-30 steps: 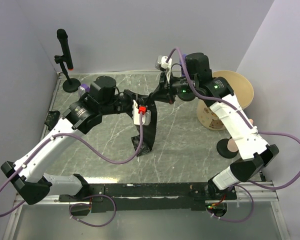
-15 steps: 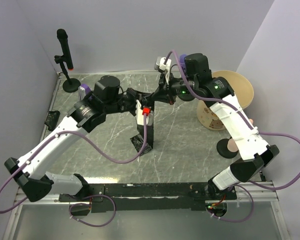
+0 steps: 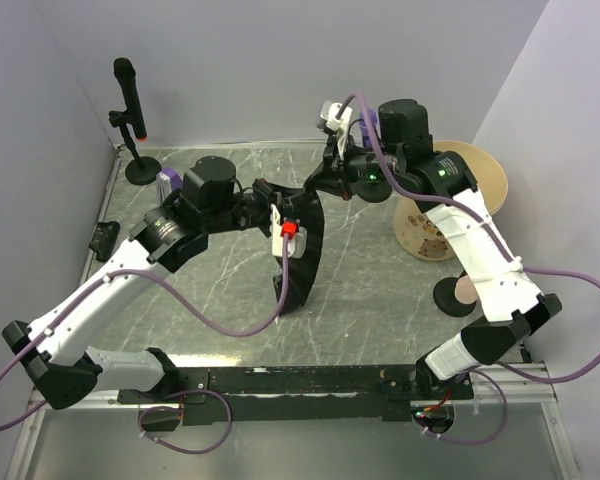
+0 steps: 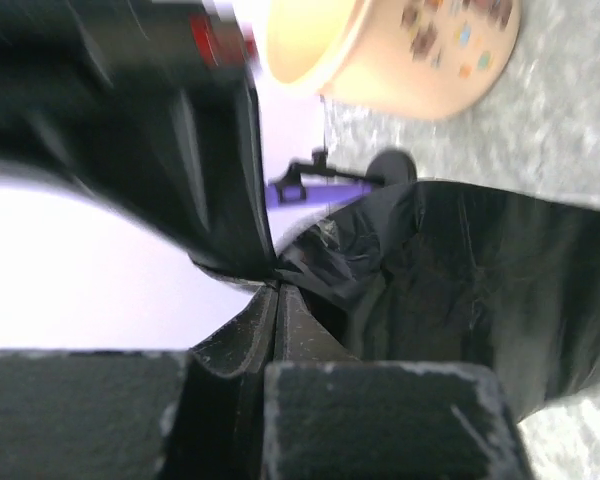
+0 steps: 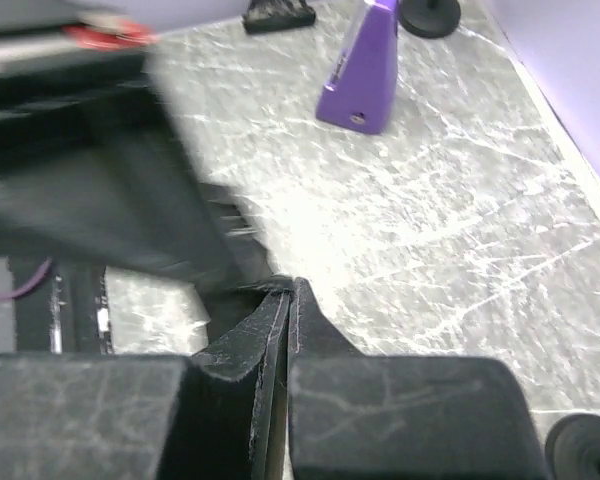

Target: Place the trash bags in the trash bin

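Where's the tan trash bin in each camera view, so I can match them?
Top external: the trash bin is at the far right, above mid-height.
Left wrist: it lies along the top edge, right of centre.
Right wrist: not in it.
Shared landmark: the black trash bag, centre of the top view, lower right in the left wrist view.

No words, numbers or brand marks can be read in any of the views. The only print is on the side of the trash bin (image 4: 435, 60). In the left wrist view it shows as a cluster of small coloured patches, too blurred to tell whether they are letters. In the top view the same side of the bin (image 3: 427, 238), near the right edge of the surface, shows only dark specks that are too small to read.
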Controlling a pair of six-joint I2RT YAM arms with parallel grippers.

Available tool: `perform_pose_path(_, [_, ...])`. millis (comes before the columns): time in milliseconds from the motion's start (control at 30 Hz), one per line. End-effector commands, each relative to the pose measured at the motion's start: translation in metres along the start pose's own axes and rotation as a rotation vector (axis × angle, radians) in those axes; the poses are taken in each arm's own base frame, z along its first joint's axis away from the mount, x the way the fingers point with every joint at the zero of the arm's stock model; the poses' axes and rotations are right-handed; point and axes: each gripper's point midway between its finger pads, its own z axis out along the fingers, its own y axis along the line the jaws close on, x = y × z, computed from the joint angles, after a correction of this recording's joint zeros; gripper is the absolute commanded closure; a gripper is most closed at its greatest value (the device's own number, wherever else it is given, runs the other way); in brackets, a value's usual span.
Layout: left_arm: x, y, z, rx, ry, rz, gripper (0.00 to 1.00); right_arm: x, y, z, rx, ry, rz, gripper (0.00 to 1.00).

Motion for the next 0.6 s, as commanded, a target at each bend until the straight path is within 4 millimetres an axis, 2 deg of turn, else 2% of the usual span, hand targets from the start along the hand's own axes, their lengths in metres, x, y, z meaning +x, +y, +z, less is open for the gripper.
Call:
perform_pose_path(0, [-0.037, 0.041, -0.007, -0.113, -0.086, 0.022, 0.99, 0.017, 0.01, 0.006, -0.029, 0.053, -0.031, 1.0])
perform_pose_path(67, [-0.016, 0.057, -0.002, -0.148, -0.025, 0.022, 0.99, 0.002, 0.054, 0.0, -0.185, -0.02, -0.093, 1.0])
perform_pose_path(100, [-0.005, 0.057, 0.0, -0.149, -0.001, 0.012, 0.99, -0.013, 0.068, -0.007, -0.246, -0.079, -0.122, 1.0])
perform_pose_path(133, [0.006, 0.049, 0.005, -0.129, 0.021, -0.007, 0.99, -0.028, 0.075, -0.013, -0.27, -0.129, -0.123, 1.0])
perform_pose_path(200, [0.019, 0.024, 0.007, -0.072, 0.039, -0.046, 0.99, -0.052, 0.062, -0.018, -0.21, -0.186, -0.12, 1.0])
perform_pose_path(267, [0.024, -0.006, 0.004, -0.001, 0.048, -0.08, 0.99, -0.052, 0.033, -0.014, -0.112, -0.168, -0.099, 1.0])
perform_pose_path(300, [0.025, -0.019, 0.001, 0.035, 0.047, -0.096, 0.99, -0.038, 0.006, -0.006, 0.002, -0.103, -0.082, 1.0])
perform_pose_path(367, [0.018, -0.033, -0.006, 0.079, 0.033, -0.104, 0.99, -0.012, -0.025, -0.003, 0.151, -0.029, -0.061, 1.0])
perform_pose_path(433, [0.007, -0.024, -0.012, 0.047, 0.008, -0.092, 0.99, 0.003, -0.034, -0.005, 0.196, -0.005, -0.038, 1.0])
perform_pose_path(533, [-0.005, 0.016, -0.018, -0.098, -0.021, -0.09, 0.97, 0.01, -0.018, -0.005, 0.13, -0.027, -0.003, 1.0])
perform_pose_path(567, [-0.009, 0.035, -0.021, -0.167, -0.031, -0.094, 0.76, 0.009, -0.011, -0.007, 0.098, -0.039, 0.002, 1.0])
